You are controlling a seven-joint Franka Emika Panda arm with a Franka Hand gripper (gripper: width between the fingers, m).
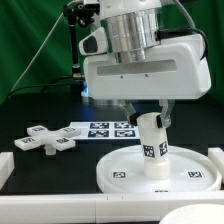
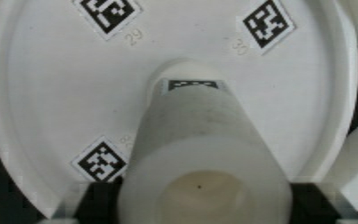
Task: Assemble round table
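The large round white disc (image 1: 160,168) lies flat on the black table at the exterior view's right, with tags on its face. A short white cylindrical leg (image 1: 153,146) stands nearly upright on the disc's middle, a tag on its side. My gripper (image 1: 149,117) comes down from above and is shut on the leg's upper end. In the wrist view the leg (image 2: 199,140) fills the middle, running down to the disc (image 2: 87,90), and dark fingers (image 2: 98,200) press on both of its sides. The white cross-shaped piece (image 1: 42,140) lies on the table at the exterior view's left.
The marker board (image 1: 100,129) lies flat behind the disc, between it and the cross-shaped piece. A white rail (image 1: 40,205) runs along the table's front edge, with a white block (image 1: 5,166) at the left end. A green curtain hangs behind.
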